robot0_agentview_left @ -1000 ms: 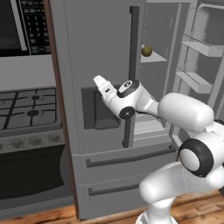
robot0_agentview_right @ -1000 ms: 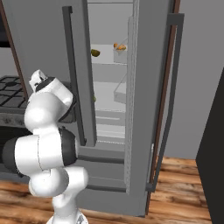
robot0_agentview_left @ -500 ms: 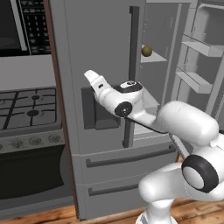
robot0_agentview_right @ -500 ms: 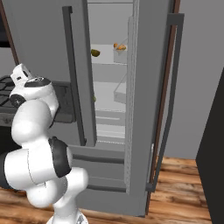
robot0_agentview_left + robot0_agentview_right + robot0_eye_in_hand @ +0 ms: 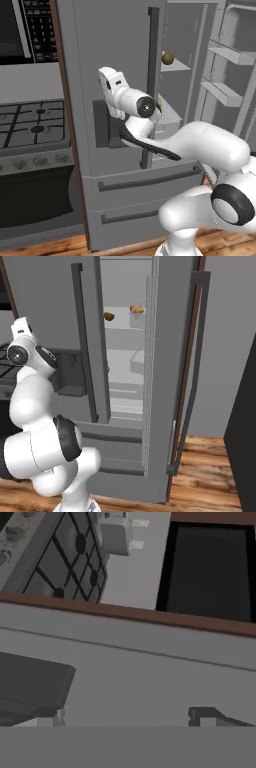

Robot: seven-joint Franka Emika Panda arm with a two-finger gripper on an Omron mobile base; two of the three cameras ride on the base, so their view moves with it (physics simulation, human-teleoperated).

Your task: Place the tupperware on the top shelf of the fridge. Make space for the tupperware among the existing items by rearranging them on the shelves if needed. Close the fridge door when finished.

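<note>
- Grey fridge point(image 5: 115, 70) has its left door shut and its right door point(image 5: 172, 356) swung open, so the shelves point(image 5: 125, 363) inside can be seen.
- Left of the fridge are a gas stove point(image 5: 30, 125) with knobs along its front and a dark microwave point(image 5: 25, 25) above it; the hand view looks past the door's face at the stove grates point(image 5: 70, 552) and a grey boxy toaster point(image 5: 117, 532) on the counter.
- On the top shelf point(image 5: 120, 323) sits a brown-green round fruit point(image 5: 109, 316); beside it is something orange and tan, too small to name.
- Tupperware: I cannot tell where it is.
- The arm rises from the base and bends left across the shut door, its wrist in front of the dispenser point(image 5: 105, 125) and beside the long dark handle point(image 5: 150, 85).
- Gripper point(image 5: 107, 80) points up and left, close to the door; its jaws are spread wide with nothing between them, both fingertips point(image 5: 202, 716) parted at the bottom of the hand view.
</note>
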